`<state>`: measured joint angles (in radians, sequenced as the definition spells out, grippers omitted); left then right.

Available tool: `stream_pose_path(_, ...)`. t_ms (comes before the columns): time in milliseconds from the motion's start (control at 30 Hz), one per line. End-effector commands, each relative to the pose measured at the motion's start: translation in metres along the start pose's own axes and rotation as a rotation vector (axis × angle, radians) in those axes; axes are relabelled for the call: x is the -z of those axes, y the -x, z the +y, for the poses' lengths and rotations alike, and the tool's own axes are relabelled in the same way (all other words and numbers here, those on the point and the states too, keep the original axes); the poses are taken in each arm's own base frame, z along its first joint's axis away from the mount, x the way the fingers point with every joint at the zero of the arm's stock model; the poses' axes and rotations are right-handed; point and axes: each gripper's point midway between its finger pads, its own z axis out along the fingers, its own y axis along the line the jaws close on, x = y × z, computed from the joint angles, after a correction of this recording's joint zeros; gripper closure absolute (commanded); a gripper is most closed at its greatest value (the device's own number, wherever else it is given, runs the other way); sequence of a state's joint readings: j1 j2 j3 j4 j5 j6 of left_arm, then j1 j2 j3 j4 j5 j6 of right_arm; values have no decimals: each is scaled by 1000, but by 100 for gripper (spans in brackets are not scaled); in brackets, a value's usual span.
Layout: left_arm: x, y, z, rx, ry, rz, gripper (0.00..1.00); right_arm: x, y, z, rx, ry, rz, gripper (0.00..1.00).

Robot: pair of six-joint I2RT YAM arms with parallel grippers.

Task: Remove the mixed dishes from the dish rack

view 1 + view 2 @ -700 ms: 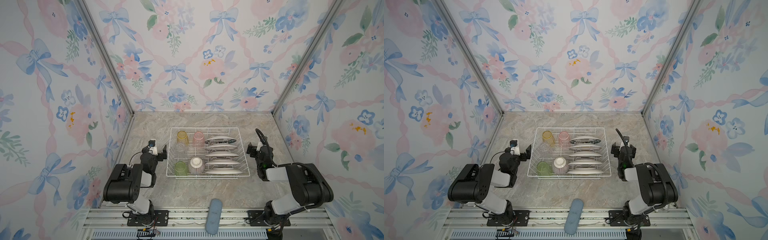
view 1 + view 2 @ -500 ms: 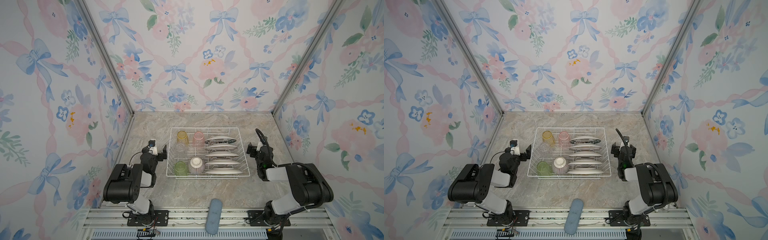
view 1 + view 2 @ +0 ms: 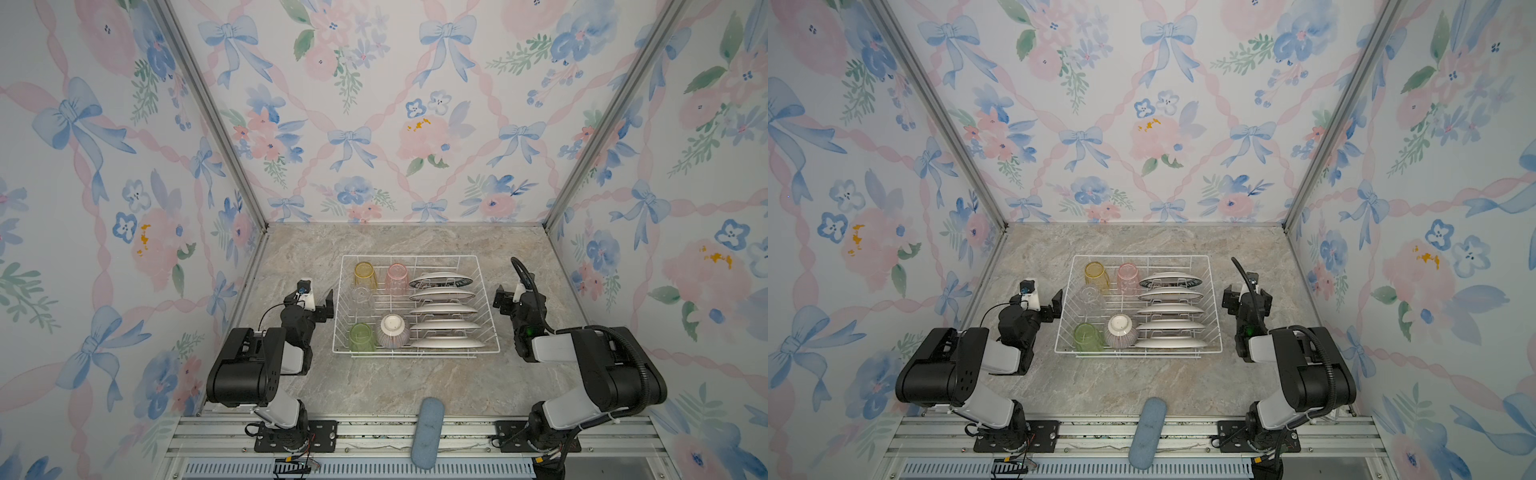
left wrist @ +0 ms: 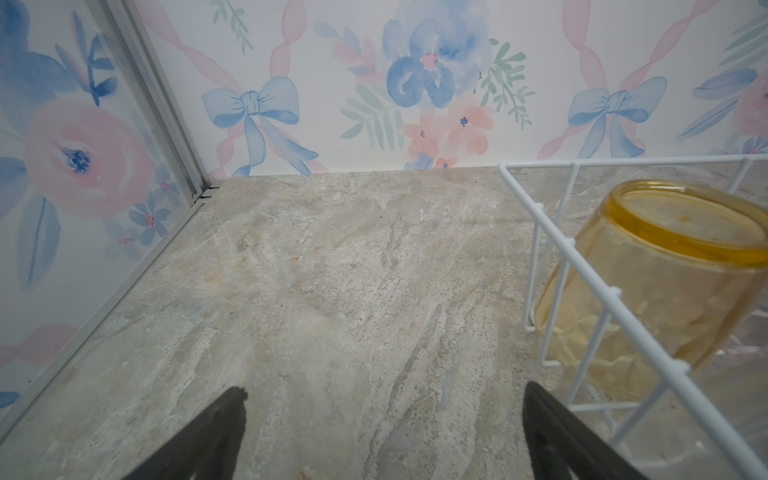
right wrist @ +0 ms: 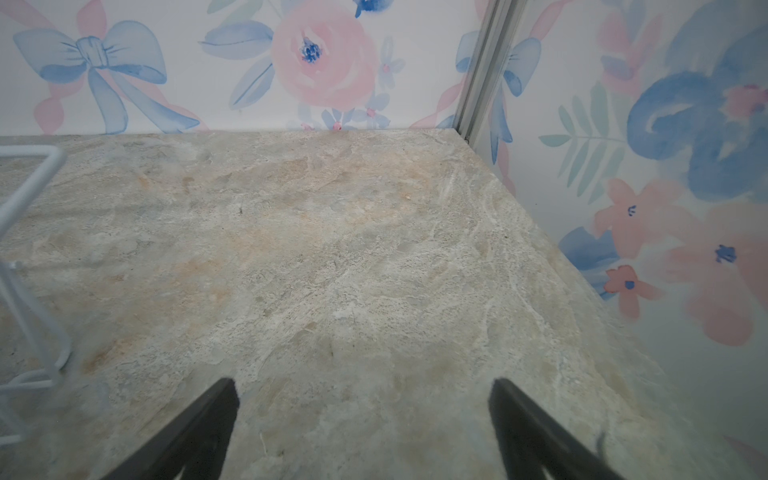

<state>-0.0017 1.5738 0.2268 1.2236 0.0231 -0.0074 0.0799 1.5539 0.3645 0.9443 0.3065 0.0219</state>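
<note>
Nothing had shifted: our left gripper (image 4: pixel 384 388) and right gripper (image 5: pixel 363 380) sat spread and empty either side of the dish rack (image 3: pixel 436 256), lower centre, with the mixed dishes (image 3: pixel 443 309) inside; unloading hadn't begun.

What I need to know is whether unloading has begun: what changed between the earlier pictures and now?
Nothing visibly changed. The left hand and right hand are open and empty, either side of the dish rack; the plates, tumblers and bowl all sit in it as before.
</note>
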Motion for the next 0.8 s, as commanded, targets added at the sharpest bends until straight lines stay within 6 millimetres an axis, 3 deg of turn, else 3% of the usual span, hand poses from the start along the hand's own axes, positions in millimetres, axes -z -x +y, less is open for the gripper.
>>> stream_pose_path(0,-1,6,-4,-4,-17,-16,2,-1,5,1,-14,6,-11,3)
stream_pose_path(400,-1,5,-3,-4,-15,-15,3,-1,5,1,-14,5,-13,3)
stream_pose_path(500,-1,5,-3,-4,-15,-15,9,-1,5,1,-14,4,-12,1)
stream_pose_path(633,-8,13,1,2,11,15,29,-1,6,1,-14,5,-13,5)
stream_pose_path(700,-14,23,3,-5,36,66,38,-1,5,1,-14,5,-13,5)
stream_pose_path(767,-16,46,-6,8,32,90,44,-1,5,1,-14,6,-13,4)
